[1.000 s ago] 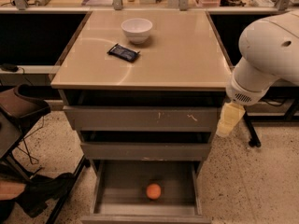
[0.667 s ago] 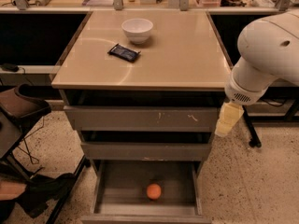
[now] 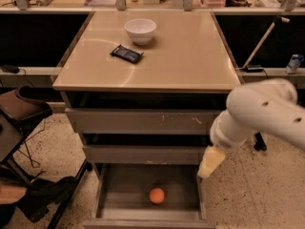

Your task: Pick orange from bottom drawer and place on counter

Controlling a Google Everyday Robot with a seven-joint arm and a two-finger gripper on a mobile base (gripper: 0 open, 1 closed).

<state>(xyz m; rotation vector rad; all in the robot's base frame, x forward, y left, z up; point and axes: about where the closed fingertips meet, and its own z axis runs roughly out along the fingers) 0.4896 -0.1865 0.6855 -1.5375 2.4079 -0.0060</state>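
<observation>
**Inspector A:** One item is under review. Where do we find it?

**Inspector B:** We record the orange [image 3: 157, 195] on the floor of the bottom drawer [image 3: 101, 194], which stands pulled open below the front edge of the counter [image 3: 190, 56]. The fruit lies about midway between the side walls and touches neither.

**A:** And the gripper?

**B:** We place the gripper [image 3: 211, 162] below the counter's front right corner. It hangs just above the open drawer's right wall, apart from the orange. We cannot tell whether it is set wide or narrow. It carries no fruit.

**A:** How far along do we judge the task?

**B:** The drawer is open, so access is settled. Everything else remains: the reach in, the grasp, the lift and the set-down on the counter.

**A:** What occupies the top?

**B:** We note a white bowl [image 3: 140, 30] near the rear edge, left of centre. A dark packet [image 3: 127, 54] lies just in front of it, toward the left edge.

**A:** Any brands or writing?

**B:** None that we can read. The packet's print is illegible, as is the label on a small can [image 3: 295, 63] beyond the right edge.
</observation>
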